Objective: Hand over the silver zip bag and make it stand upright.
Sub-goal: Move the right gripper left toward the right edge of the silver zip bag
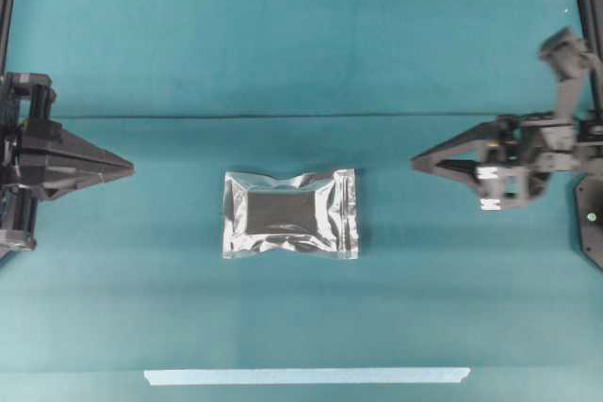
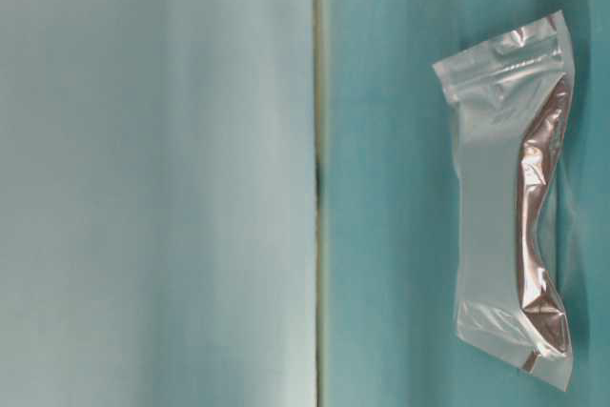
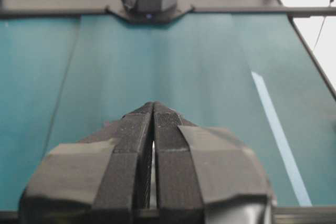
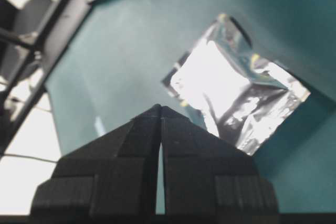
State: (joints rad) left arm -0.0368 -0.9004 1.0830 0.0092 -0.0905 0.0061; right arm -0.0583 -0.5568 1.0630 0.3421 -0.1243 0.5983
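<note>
The silver zip bag (image 1: 290, 214) lies flat on the teal table, crinkled foil with a darker grey middle panel. It also shows in the table-level view (image 2: 515, 197) and, glaring bright, ahead of the right wrist camera (image 4: 236, 90). My left gripper (image 1: 130, 170) rests at the left edge, tips pressed together with nothing in them, well apart from the bag. My right gripper (image 1: 415, 162) hovers to the bag's right, also shut and empty, pointing toward it. In the wrist views the left fingertips (image 3: 154, 106) and the right fingertips (image 4: 160, 108) meet at a point.
A pale blue tape strip (image 1: 306, 376) lies along the table's front edge and shows in the left wrist view (image 3: 278, 135). A seam (image 1: 283, 118) runs across the teal cloth. Dark frame rails stand at both sides (image 1: 8, 7).
</note>
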